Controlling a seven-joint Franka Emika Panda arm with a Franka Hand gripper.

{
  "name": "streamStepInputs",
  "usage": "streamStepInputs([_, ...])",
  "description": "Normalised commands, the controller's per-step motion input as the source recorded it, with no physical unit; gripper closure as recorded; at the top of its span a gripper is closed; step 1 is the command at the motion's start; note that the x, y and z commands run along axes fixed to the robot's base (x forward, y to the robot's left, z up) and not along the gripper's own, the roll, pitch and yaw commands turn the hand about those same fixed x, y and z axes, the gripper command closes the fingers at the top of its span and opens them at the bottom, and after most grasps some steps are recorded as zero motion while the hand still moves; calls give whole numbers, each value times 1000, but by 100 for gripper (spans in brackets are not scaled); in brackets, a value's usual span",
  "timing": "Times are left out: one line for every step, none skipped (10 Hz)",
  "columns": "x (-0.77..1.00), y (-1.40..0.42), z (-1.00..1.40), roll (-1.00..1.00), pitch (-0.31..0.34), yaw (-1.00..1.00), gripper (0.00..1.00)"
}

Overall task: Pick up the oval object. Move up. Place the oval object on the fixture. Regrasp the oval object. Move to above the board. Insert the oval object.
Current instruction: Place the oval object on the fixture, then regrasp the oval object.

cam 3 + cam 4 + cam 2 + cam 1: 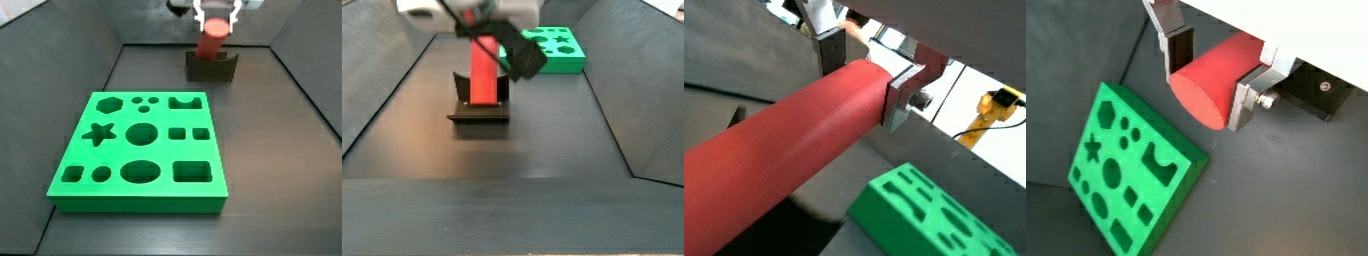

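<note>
In a side view the pincer (pixel 476 38) pinches the oval object (pixel 481 72) above the fixture (pixel 477 106) on the dark floor (pixel 489 160).

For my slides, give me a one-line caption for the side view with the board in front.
End effector holds the red peg tilted over the fixture, behind the green board.

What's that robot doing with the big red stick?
The robot's gripper is shut on the oval object, a red peg, gripping it near its top end. The peg leans well over with its lower end at the notch of the fixture, the small dark block on the floor. The green board with shaped holes lies apart from it, and none of its holes is filled yet.
</note>
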Motion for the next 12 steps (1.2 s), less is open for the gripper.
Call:
streamStepInputs([94, 6, -1000, -67, -85, 2, 100])
streamStepInputs([88, 2, -812, -70, -78, 14, 100])
streamStepInputs([78, 3, -637, -69, -74, 22, 100])
streamStepInputs([57, 32, -472, -48, -73, 24, 100])
streamStepInputs([46, 58, -440, -37, -77, 24, 100])
streamStepInputs([39, 56, -440, -36, -75, 25, 100])
streamStepInputs([38, 56, -440, -37, -74, 25, 100])
streamStepInputs([38, 56, -440, -37, -74, 25, 100])
streamStepInputs([38, 55, -440, -37, -74, 26, 100])
streamStepInputs([37, 55, -440, -37, -74, 26, 100])
streamStepInputs([0, 0, 0, 0, 0, 0, 0])
streamStepInputs([0, 0, 1000, 93, 46, -10, 0])
